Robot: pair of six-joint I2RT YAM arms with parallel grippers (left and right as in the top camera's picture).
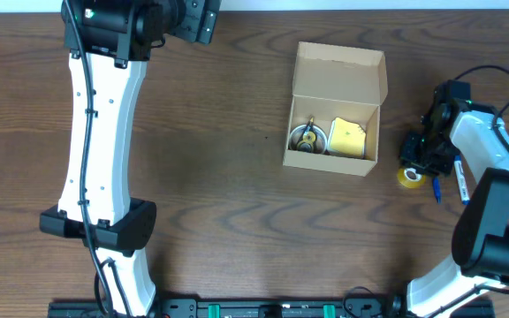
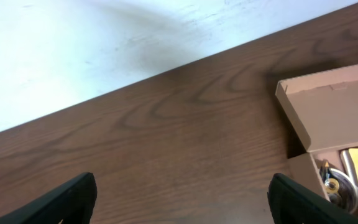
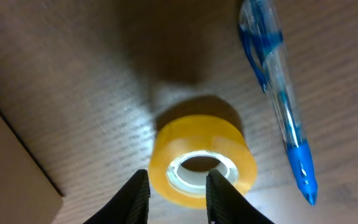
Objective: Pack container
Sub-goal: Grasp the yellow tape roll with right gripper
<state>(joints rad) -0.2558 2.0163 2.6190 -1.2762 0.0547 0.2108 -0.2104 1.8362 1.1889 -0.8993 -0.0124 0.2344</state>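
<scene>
Packing is partly done, as I read it. The container sits right of centre on the table with its flap lid standing open on the far side. Two things already lie inside: a yellow block on the right and a small round metallic item on the left, which I can't identify. Other things are outside, on the table to the container's right and slightly nearer: a yellow tape roll and, just right of it, a blue pen, with a slim white and blue item further right. So at least the roll, probably the pen too, has yet to go in, and the lid is not closed.

My right gripper is down over the roll. Its fingers stand only narrowly apart: one sits off the roll's left side and the other is in front of the core hole, so the roll's left wall lies in the gap. That gap looks wider than the wall, so I judge nothing is clamped. The roll seems to rest flat on the table, but I can't tell whether a pad touches it.

My left gripper hangs at the far left of the table, well away from the container, its fingers spread wide with only bare wood between them, holding nothing
</scene>
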